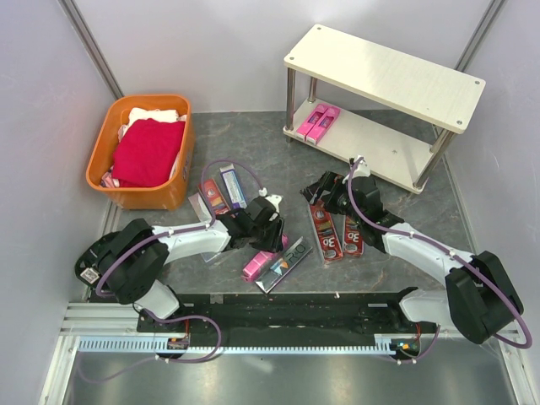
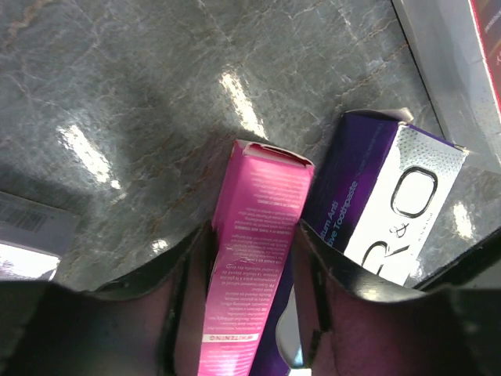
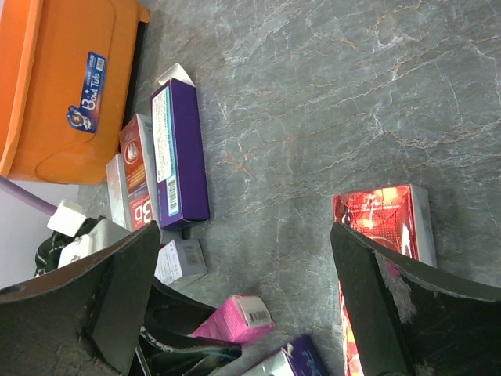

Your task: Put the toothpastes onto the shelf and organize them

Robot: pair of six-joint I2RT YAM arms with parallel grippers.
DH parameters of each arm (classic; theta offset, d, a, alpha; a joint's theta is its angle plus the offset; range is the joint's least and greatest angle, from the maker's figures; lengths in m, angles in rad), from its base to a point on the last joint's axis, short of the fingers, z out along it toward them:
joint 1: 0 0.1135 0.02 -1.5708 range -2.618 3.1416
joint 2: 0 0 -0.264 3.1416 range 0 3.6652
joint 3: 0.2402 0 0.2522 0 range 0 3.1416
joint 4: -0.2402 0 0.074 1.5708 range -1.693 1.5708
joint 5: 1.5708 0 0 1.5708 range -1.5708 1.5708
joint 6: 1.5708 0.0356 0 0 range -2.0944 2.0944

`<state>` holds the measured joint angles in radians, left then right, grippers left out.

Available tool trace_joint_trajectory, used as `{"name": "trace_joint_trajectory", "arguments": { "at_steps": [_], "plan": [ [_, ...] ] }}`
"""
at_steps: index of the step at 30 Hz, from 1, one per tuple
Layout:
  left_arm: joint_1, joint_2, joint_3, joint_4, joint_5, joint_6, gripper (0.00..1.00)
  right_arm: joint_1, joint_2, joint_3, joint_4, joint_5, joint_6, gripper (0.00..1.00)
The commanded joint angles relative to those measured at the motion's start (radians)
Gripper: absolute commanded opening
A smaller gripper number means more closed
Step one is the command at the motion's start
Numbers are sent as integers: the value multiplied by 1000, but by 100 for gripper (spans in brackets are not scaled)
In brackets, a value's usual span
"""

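Jaws of your L gripper (image 2: pixel 250 235) are clamped on the long sides of a pink carton (image 2: pixel 262 196), its far end sticking out past the fingertips, w/ a purple-and-silver carton (image 2: pixel 391 204) just beside the right finger. R gripper (image 3: pixel 244 235) hangs over the table (image 3: pixel 329 94) w/ fingers wide apart and nothing btwn them; a dark red carton (image 3: pixel 383 215) lies right by one finger. Shelf (image 1: pixel 384 72) stands just beyond the R gripper, two pink cartons (image 1: pixel 316 122) side by side on its lower board.
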<state>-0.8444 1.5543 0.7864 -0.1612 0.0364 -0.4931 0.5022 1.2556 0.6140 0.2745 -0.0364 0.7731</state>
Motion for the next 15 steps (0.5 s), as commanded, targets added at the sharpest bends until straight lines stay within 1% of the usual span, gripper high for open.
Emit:
{"name": "trace_joint_trajectory", "arguments": {
  "at_steps": [1, 9, 15],
  "plan": [
    [4, 24, 7, -81, -104, -16, 44, 2, -28, -8, 12, 10, -12, 98],
    [37, -59, 53, -109, -95, -12, 31, 4, -39, -8, 12, 1, -14, 98],
    [106, -121, 94, -130, -49, 16, 24, 4, -54, -20, 43, -46, -15, 98]
  ]
}}
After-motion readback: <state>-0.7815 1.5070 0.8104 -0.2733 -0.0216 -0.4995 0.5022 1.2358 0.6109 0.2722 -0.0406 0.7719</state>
